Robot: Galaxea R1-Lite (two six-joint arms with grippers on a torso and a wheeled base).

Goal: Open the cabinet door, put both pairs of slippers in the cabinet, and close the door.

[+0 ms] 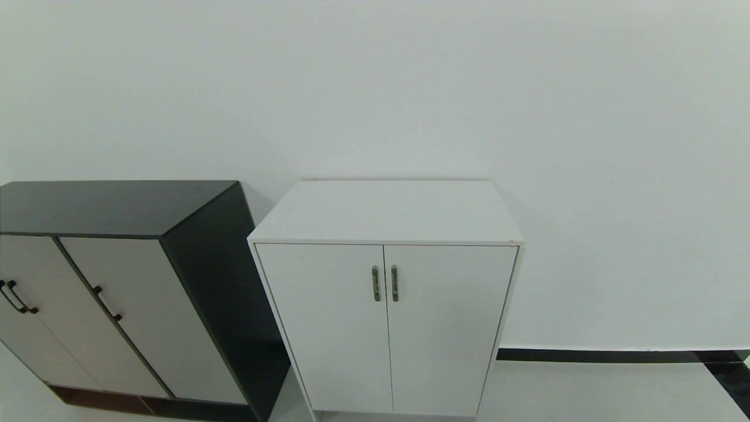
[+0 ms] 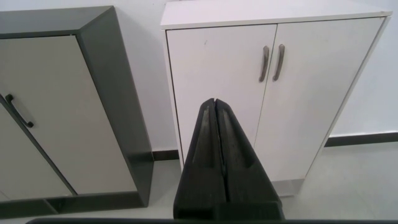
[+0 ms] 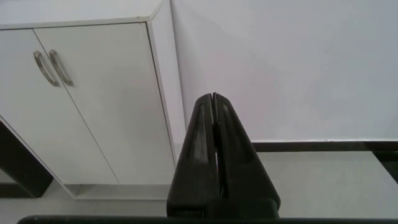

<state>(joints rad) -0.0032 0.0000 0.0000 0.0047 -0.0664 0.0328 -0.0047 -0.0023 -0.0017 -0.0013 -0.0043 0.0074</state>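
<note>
We find the cabinet (image 1: 387, 211) standing on the floor (image 1: 586, 392) with its back against the wall (image 1: 375, 88). It is white, and both of its doors are closed. The left door (image 1: 328, 328) and the right door (image 1: 445, 328) meet in a straight seam down the middle of the front. Two slim upright metal bars sit close together near the top of that seam, the left handle (image 1: 376, 283) on one door and the right handle (image 1: 394, 283) on the other.

Our left gripper (image 2: 215, 104) is well apart from the cabinet and faces its front, seen against the left door. Its fingers (image 2: 202, 146) are pressed flat together with nothing between them. Our right gripper (image 3: 213, 98) is also well apart from the cabinet, seen against the wall just past the cabinet's right side. Its fingers (image 3: 199, 140) are likewise clenched on nothing.

Just beside the cabinet, on our left, stands a dark cabinet (image 1: 217, 275) with its back along the wall. It has pale doors (image 1: 135, 328) that are shut and carry black handles (image 1: 107, 303). A black skirting (image 1: 615, 355) runs along the foot of the wall to the right of the cabinet.
</note>
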